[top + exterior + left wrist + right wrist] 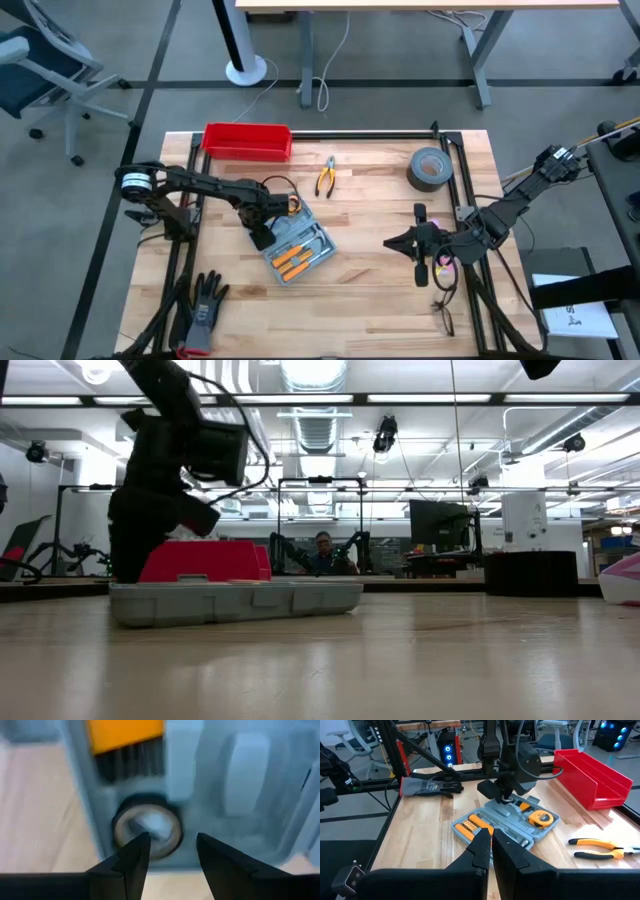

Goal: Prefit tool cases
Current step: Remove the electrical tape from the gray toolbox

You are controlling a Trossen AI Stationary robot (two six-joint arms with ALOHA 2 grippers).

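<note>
The tool case [297,247] lies open and flat on the wooden table, grey, with orange-handled tools and a yellow tape measure [540,817] in its slots. My left gripper [172,845] points down over the case's left end [502,802]. It is open, and its fingertips stand just above a round ring-shaped piece [147,827] seated in a recess there. In the low view the case [235,600] rests on its flat underside. My right gripper [400,243] hangs shut in the air to the right of the case, with nothing in it. My left gripper comes from above, pointing down, with its open fingers [137,857] over the near rim of the round piece [150,847] in the case. Whether the fingertips touch the piece or the case, I cannot tell.
A red bin [247,141] stands at the far edge, with orange pliers [326,176] and a roll of grey tape [432,168] to its right. Dark gloves [205,305] lie at the near left and glasses [443,318] at the near right. A person [322,550] sits far behind the table.
</note>
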